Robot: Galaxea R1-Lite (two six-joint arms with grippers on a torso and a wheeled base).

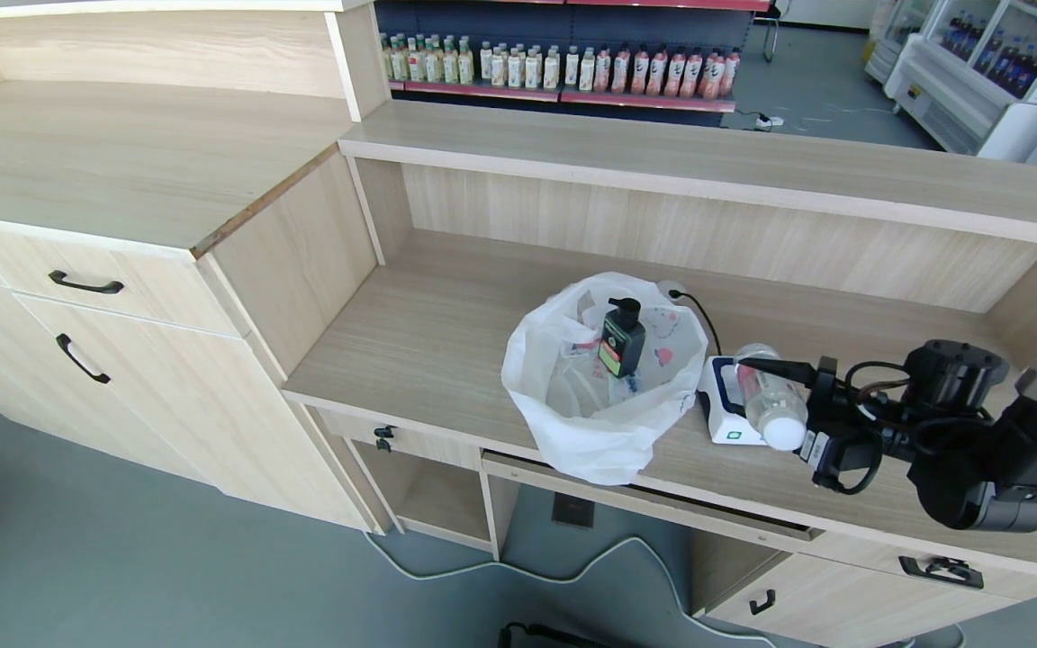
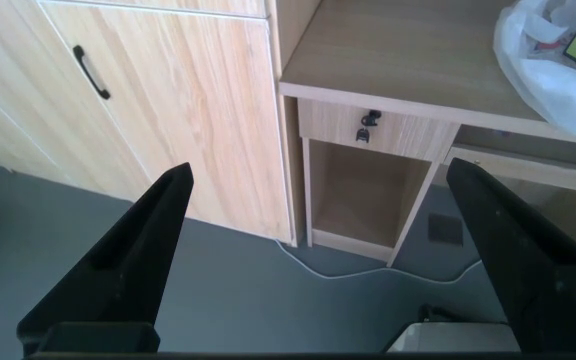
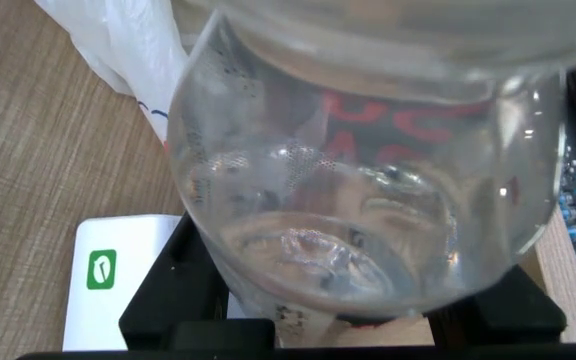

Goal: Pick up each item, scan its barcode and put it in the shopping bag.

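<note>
A clear water bottle (image 1: 772, 403) with a white cap lies level in my right gripper (image 1: 769, 389), which is shut on it. The bottle hangs just over the white barcode scanner (image 1: 724, 416) on the counter; up close its clear body (image 3: 368, 200) covers much of the scanner (image 3: 103, 285). Left of the scanner stands the open white shopping bag (image 1: 595, 382) with a black pump bottle (image 1: 622, 340) upright inside. My left gripper (image 2: 318, 255) is open with nothing between its fingers, above the grey floor off the counter's left end; the bag (image 2: 553, 65) shows at the far edge there.
The wooden counter (image 1: 446, 333) has a raised back ledge and a tall cabinet (image 1: 149, 180) on its left. A black cable (image 1: 703, 315) runs behind the bag to the scanner. Under the counter are a keyed drawer (image 2: 368, 125) and an open niche.
</note>
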